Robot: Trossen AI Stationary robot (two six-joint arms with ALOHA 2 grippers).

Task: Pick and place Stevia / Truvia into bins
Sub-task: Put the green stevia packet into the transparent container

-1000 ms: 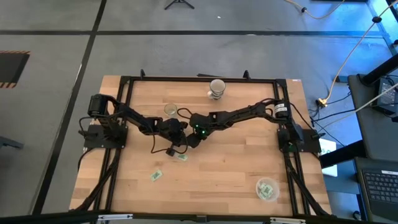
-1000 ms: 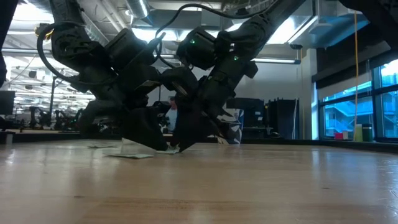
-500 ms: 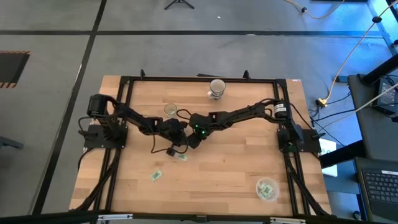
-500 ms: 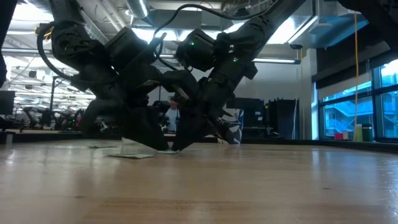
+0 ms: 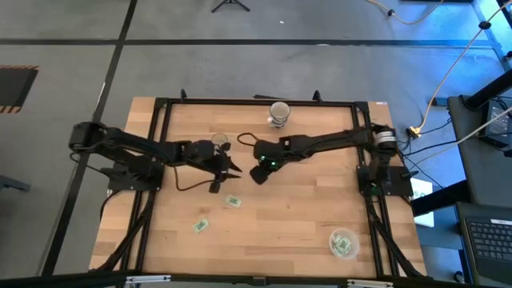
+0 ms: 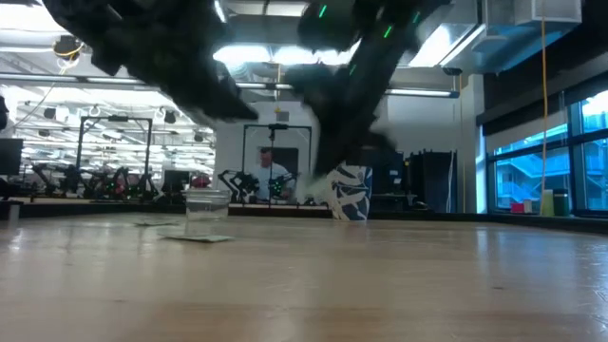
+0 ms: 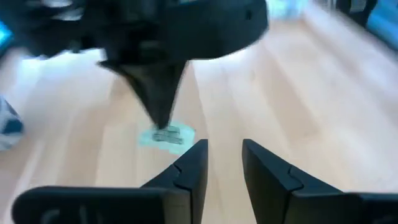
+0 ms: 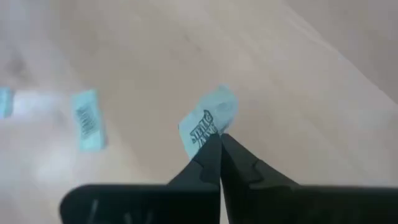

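My right gripper (image 8: 219, 144) is shut on one white-and-green sachet (image 8: 208, 121) above the middle of the table (image 5: 258, 174). In the left wrist view the same sachet (image 7: 168, 135) hangs at the right fingers' tips. My left gripper (image 7: 224, 163) is open, empty, and hovers just left of the right one (image 5: 232, 169). Two sachets (image 5: 233, 201) (image 5: 200, 226) lie flat on the wood nearer the near edge. The clear round bin (image 5: 344, 242) stands at the near right with sachets inside. My right gripper pinches the sachet by one short end (image 8: 210, 135) between its two fingertips, coming from above and pointing down. The sachet is lifted clear of the table and sticks out past the fingertips, bent a little.
A small clear cup (image 5: 220, 141) stands by the left arm, and a white patterned mug (image 5: 279, 114) stands near the far edge. Black frame rails (image 5: 256, 102) run round the table. A person stands in the room behind (image 6: 269, 171).
Both grippers have risen from the table, where they stood close together at the surface. The right gripper has lifted a sachet clear and shifted a little toward the table's right. The left arm has swung out and stretched, and its gripper has come up empty.
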